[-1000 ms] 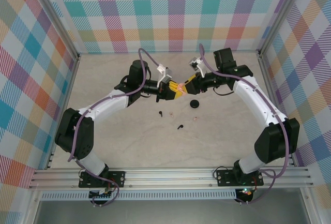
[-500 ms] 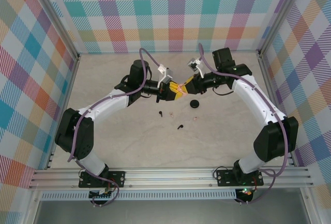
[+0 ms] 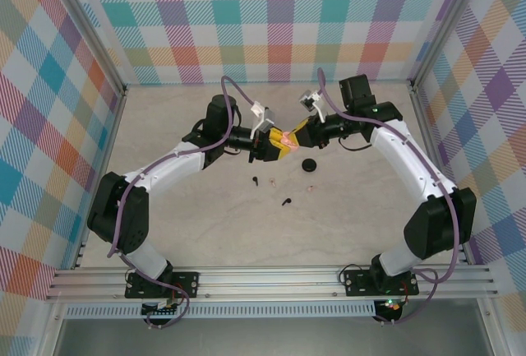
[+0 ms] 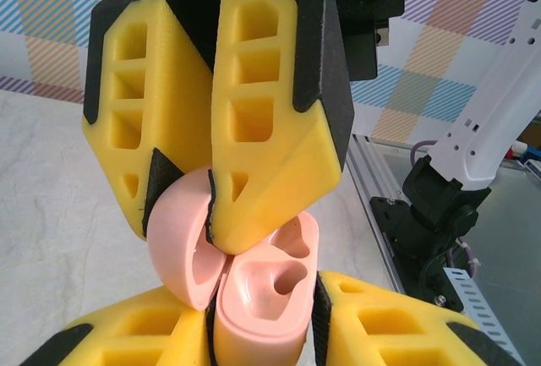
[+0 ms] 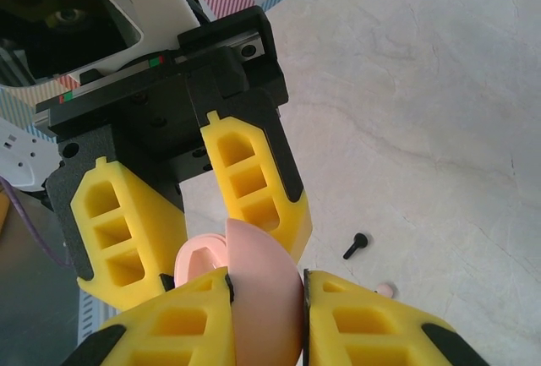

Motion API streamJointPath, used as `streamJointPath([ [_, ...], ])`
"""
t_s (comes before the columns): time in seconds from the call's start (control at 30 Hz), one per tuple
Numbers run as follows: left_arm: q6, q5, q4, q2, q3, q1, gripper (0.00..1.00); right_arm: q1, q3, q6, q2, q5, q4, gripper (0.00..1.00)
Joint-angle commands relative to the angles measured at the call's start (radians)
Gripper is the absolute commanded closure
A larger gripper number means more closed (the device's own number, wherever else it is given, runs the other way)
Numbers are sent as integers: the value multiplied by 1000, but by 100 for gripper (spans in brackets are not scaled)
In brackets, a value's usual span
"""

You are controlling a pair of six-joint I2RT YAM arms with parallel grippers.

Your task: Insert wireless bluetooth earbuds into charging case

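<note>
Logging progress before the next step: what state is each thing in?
Pink charging case: open, sockets empty, held aloft.
Left tool: shut on the case.
Right tool: shut on the case.
Black earbuds: loose on table.
Pale earbuds: loose on table.
Black case: on table, lid unclear.

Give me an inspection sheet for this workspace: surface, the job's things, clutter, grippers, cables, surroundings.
Surface: pale marbled table.
Job's things: pink case open, held between both grippers; black round case on the table; two black earbuds lying loose nearby; two pale earbuds on the table.
Clutter: nothing seen.
Grippers: left gripper fingers flank the case's base; right gripper fingers pinch its lid.
Cables: purple cable along each arm.
Surroundings: plaid walls, aluminium frame.
</note>
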Motion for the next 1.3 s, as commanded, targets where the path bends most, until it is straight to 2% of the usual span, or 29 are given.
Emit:
streamJointPath([
  [0.0,-20,-7,29,3,32,-16,67,6,14,8,-46,-57,20,79],
  [0.5,-54,-6,44,19,41,-16,69,5,-5,17,-76,-59,46,80],
  [0.57,-54,6,33,22,46,-15,76,4,-9,22,-80,-59,51,80],
  [0.63,-56,3,30,21,49,-16,90,2,-12,25,-80,-55,53,80],
  [0.77,-54,-5,33,9,43,-16,97,0,-20,37,-79,-27,59,79],
  [1.03,-56,-34,59,-19,9,-15,98,-4,-46,81,-89,107,93,52],
  [1.27,-68,-85,73,-28,-18,-16,97,-4,-54,100,-104,137,114,46],
])
